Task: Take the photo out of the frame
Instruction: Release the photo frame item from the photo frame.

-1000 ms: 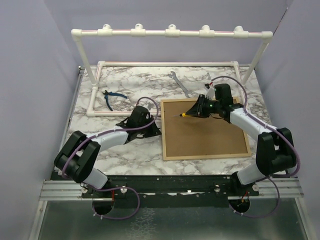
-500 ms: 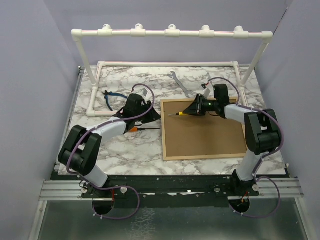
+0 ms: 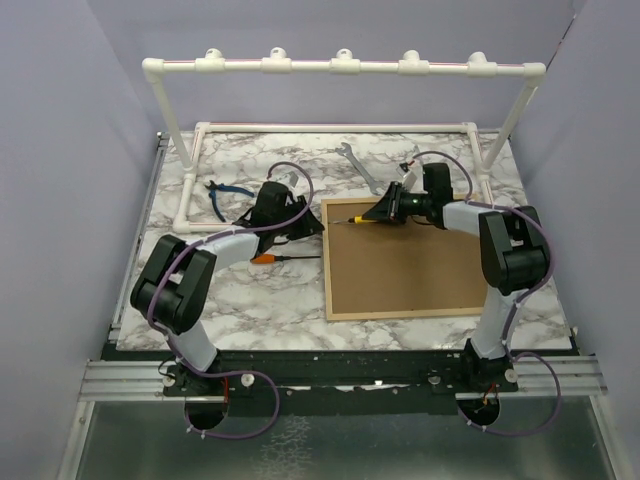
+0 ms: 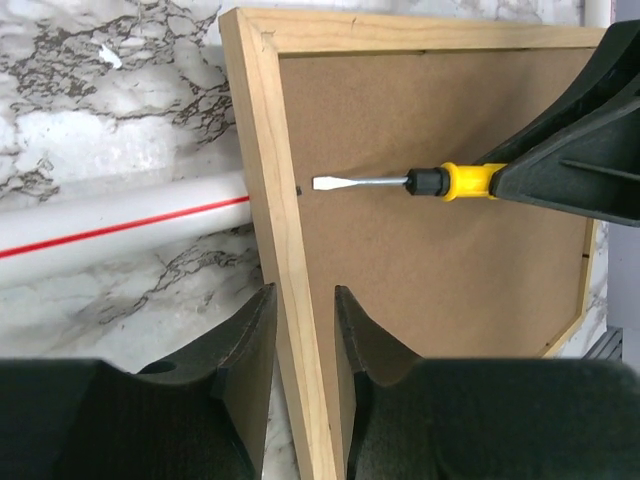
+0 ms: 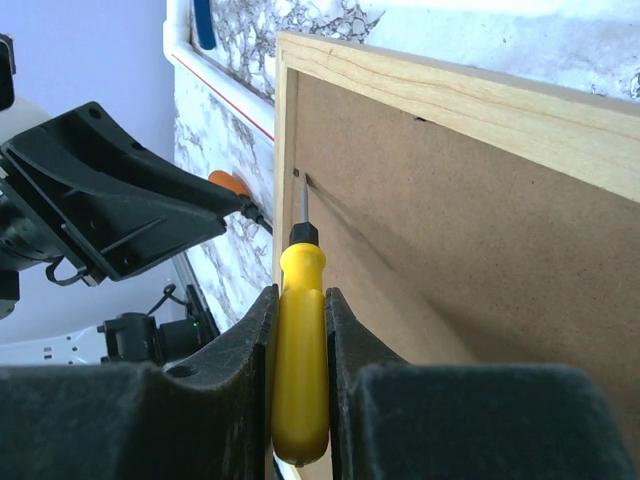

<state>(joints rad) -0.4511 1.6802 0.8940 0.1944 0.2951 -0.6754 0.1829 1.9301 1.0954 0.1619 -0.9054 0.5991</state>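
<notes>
Found the frame [image 3: 410, 275] lying back-up on the right half of the marble table [image 3: 250, 305], brown fibreboard uppermost, near edge close to the table's near edge, right edge a little in from the table's right edge. Saw nothing of the photo, hidden beneath the backing.

Caught the left gripper [image 4: 303, 345] at the frame's left edge, toward its far-left corner, fingers [image 4: 245, 350] set narrow on either side of the light-wood rail. Could not tell whether pressing the wood or only straddling it.

Found the right gripper [image 5: 300, 360] clamped on the yellow handle of a flat-blade screwdriver [image 4: 465, 180], shaft low over the backing, tip just beside a small dark tab [image 4: 298, 187] against the inner side of the left rail.

Noted a white pipe rack [image 3: 340, 67] along the far edge, its near base pipe running under the frame close to the frame's far-left corner. Marked an orange-handled screwdriver [image 3: 268, 258] just left of the left rail, a wrench [image 3: 358, 165] beyond the far rail and blue pliers [image 3: 225, 197] toward the far-left corner. Found bare marble toward the near-left corner and along the frame's right side.
</notes>
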